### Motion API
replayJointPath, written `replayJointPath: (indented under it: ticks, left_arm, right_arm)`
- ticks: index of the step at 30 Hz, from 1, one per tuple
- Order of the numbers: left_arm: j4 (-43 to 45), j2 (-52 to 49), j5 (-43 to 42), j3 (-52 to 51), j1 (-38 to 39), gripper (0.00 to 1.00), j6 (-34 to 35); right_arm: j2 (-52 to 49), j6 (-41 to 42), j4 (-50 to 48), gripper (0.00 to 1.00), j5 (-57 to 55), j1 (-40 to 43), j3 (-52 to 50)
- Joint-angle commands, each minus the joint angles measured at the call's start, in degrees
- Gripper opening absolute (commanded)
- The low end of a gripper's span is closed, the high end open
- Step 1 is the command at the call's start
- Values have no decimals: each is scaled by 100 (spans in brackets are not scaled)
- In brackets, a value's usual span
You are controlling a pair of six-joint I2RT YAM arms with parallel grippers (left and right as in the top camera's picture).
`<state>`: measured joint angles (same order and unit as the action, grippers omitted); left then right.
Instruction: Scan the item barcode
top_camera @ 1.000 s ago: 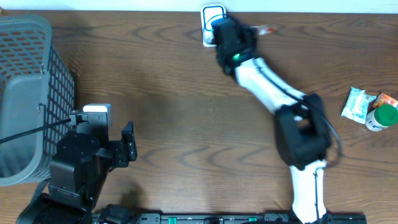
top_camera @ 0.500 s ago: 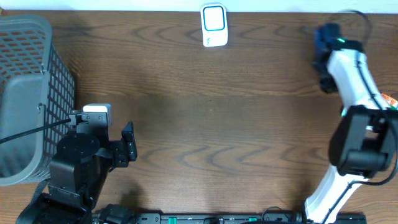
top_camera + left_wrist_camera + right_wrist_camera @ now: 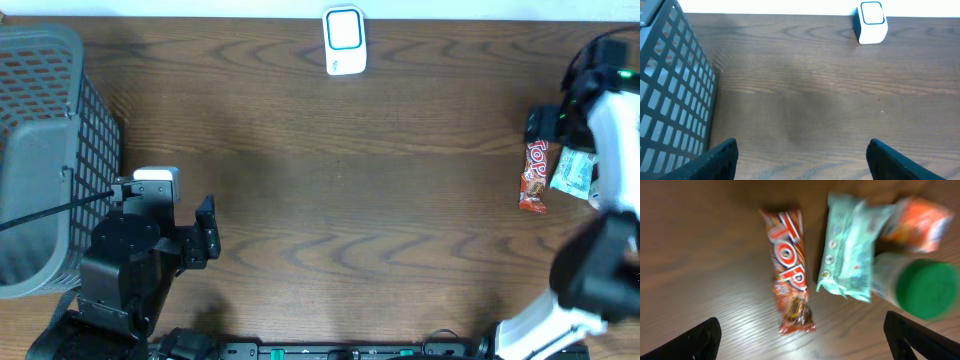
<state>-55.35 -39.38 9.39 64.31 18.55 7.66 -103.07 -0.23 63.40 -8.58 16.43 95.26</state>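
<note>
A red candy bar (image 3: 536, 177) printed "TOP" lies flat on the table at the far right, shown lengthwise in the right wrist view (image 3: 788, 270). My right gripper (image 3: 548, 128) hovers over it, open, with nothing between its fingers (image 3: 801, 335). The white scanner with a blue-rimmed window (image 3: 344, 40) stands at the back edge, also visible far ahead of my left gripper (image 3: 871, 22). My left gripper (image 3: 207, 235) rests at the front left, open and empty (image 3: 802, 150).
A mint-green packet (image 3: 850, 255), an orange packet (image 3: 920, 220) and a green-capped bottle (image 3: 925, 287) lie just right of the candy bar. A grey mesh basket (image 3: 40, 150) stands at the left edge, close beside the left arm (image 3: 670, 90).
The right arm swung from the scanner at the back to the far right. Its gripper opened, and the candy bar now lies on the table. The left arm stayed still.
</note>
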Motion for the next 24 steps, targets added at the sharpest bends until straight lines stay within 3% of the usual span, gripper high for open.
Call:
replayJointPath:
  ticks: [1, 13, 19, 24]
  left_arm:
    - [2, 15, 52, 79, 2, 83, -13]
    - [2, 15, 52, 79, 2, 83, -13]
    - [2, 15, 52, 79, 2, 83, -13]
    - [2, 15, 52, 79, 2, 83, -13]
  right_arm:
    - [1624, 20, 76, 99, 750, 2, 295]
    - [6507, 184, 846, 99, 890, -144, 286]
    - [7864, 201, 1720, 99, 726, -142, 302]
    - [8758, 750, 1740, 99, 654, -142, 291]
